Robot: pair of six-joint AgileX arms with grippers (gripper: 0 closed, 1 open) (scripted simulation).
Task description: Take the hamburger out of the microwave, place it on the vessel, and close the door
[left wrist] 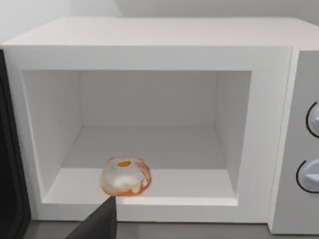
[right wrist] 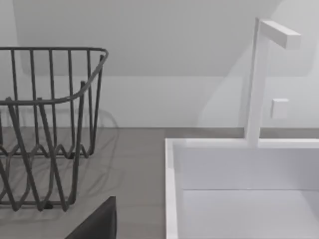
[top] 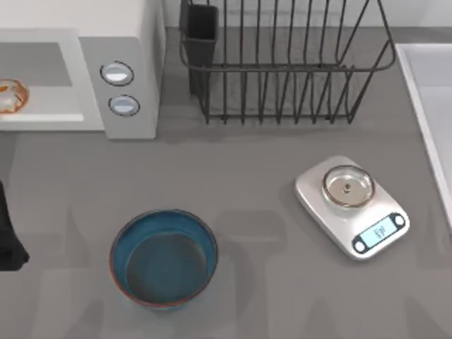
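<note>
The white microwave (top: 120, 42) stands at the table's back left, its grey cavity open toward the front. The hamburger (left wrist: 125, 176), a small cream lump with an orange spot, lies on the cavity floor near the front lip; it also shows as the hamburger (top: 10, 97) at the left edge. The door (left wrist: 9, 164) stands swung open beside the cavity. My left gripper (left wrist: 99, 223) hovers out in front of the microwave, well short of the hamburger. The vessel (top: 164, 258), a blue bowl with a reddish-brown rim, sits empty in front of the microwave. My right gripper (right wrist: 99, 223) is parked off at the right.
A dark wire dish rack (top: 282, 63) stands at the back middle. At the right front sits a small silver kitchen scale (top: 351, 205). A white sink (right wrist: 239, 189) with a faucet (right wrist: 259, 79) borders the right side. My left arm (top: 7, 233) shows at the left edge.
</note>
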